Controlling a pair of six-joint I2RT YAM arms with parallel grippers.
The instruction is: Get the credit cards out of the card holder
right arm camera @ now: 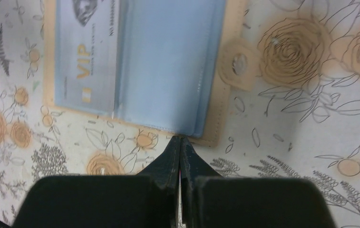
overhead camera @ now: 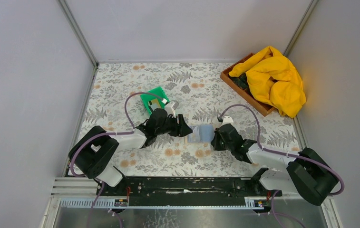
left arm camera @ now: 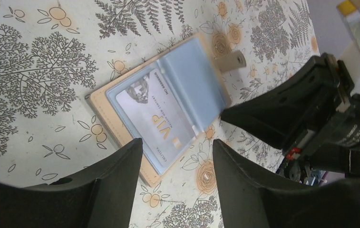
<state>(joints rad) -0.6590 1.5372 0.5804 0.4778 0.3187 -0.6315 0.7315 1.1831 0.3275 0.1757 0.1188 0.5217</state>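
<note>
A flat tan card holder (overhead camera: 200,133) is laid open at the centre of the top view. Its stitched beige rim frames two smooth blue-grey panels, and a small rounded tab (right arm camera: 237,64) with a snap is stuck out toward the right of the right wrist view. One greyish, glossy card (right arm camera: 87,52) printed "VIP" is tucked in the panel at the left of that view. The left fingers (left arm camera: 116,175), matte black and wedge-shaped, are held wide apart at the bottom of the left wrist view, closed on nothing, with the holder's corner seen between them. The right fingers (right arm camera: 173,161) are pressed shut into one point that meets the holder's tan rim. The counter (overhead camera: 121,85) is covered by a cream sheet printed with ferns and orange flowers and is boxed in by plain grey walls (overhead camera: 25,71). One green plastic bin (overhead camera: 145,99) is set left of centre. One wooden tray (overhead camera: 242,94) holding one crumpled yellow cloth (overhead camera: 275,78) is seen at the upper right.
</note>
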